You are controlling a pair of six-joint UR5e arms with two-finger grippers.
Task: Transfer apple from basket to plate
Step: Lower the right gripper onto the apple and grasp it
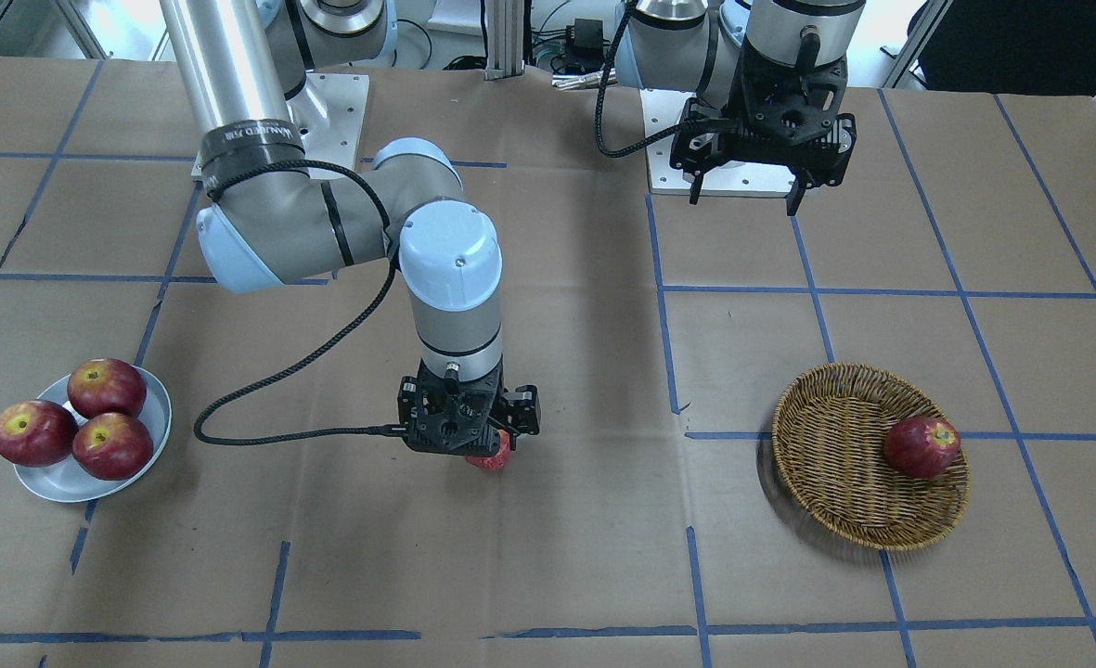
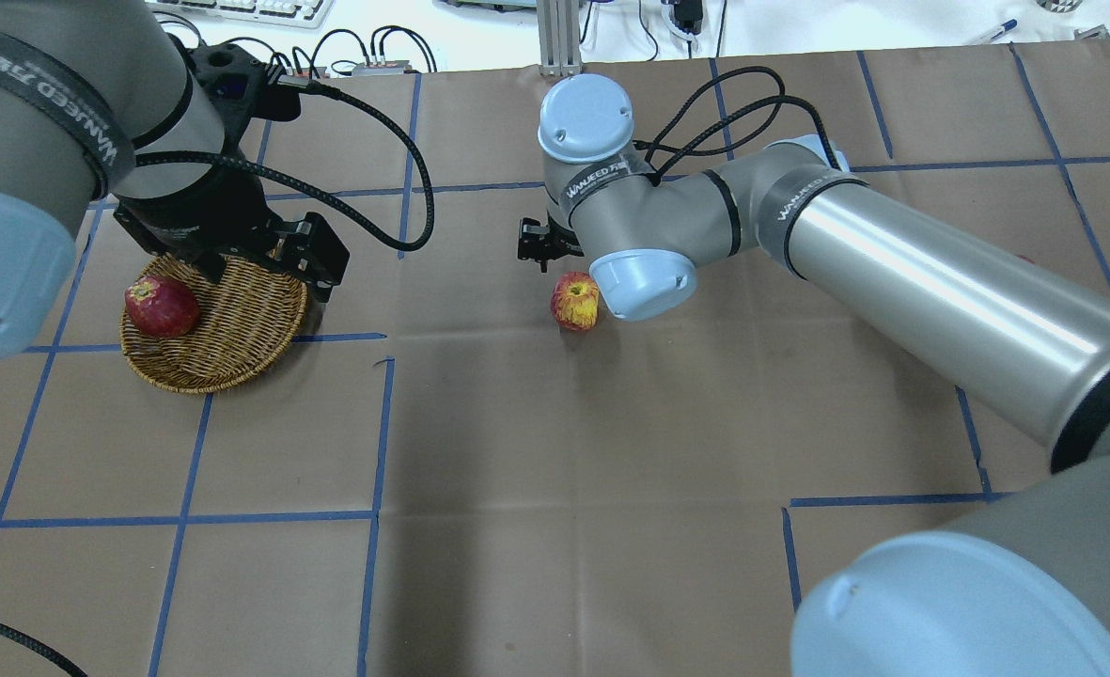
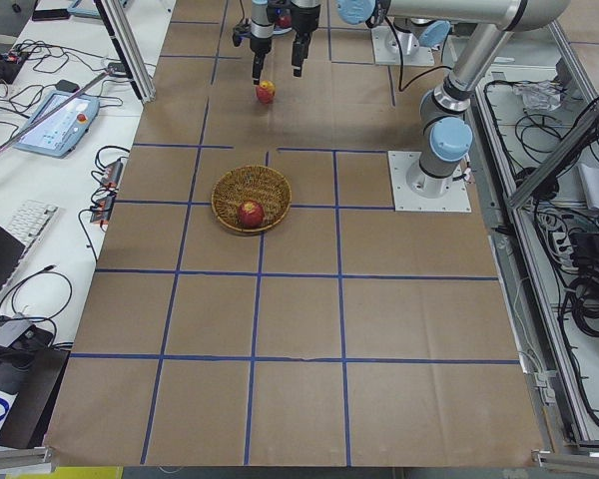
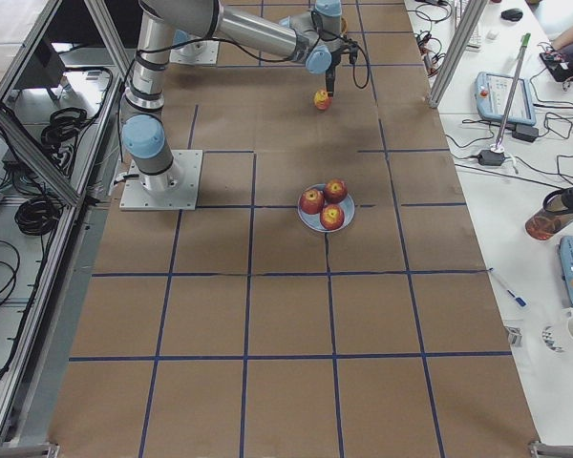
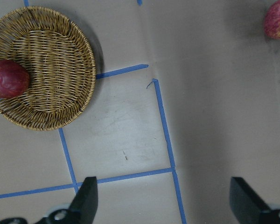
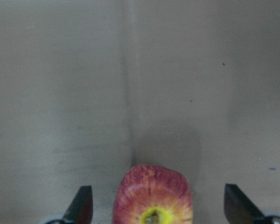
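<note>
- Two fingers of my right claw (image 6: pixel 159 205) stand wide apart, one on either side of the apple (image 2: pixel 575 301). Neither touches it, so nothing is gripped.
- Just under that claw, the apple sits on the table (image 2: pixel 555 470), outside the basket and off the plate. It is streaky red, with a yellow patch round the stem.
- Well apart from the apple, on my left, lies the basket (image 1: pixel 835 482). One dark apple (image 1: pixel 921 447) rests inside it, close to the rim.
- On that same side of the apple, my left claw (image 1: pixel 744 199) hangs above the table near the basket. Its fingers are spread and hold nothing.
- Well apart from the apple on the opposite side, to my right, is the plate (image 1: pixel 56 482). It carries three dark apples (image 1: pixel 112 445), bunched together and touching.
</note>
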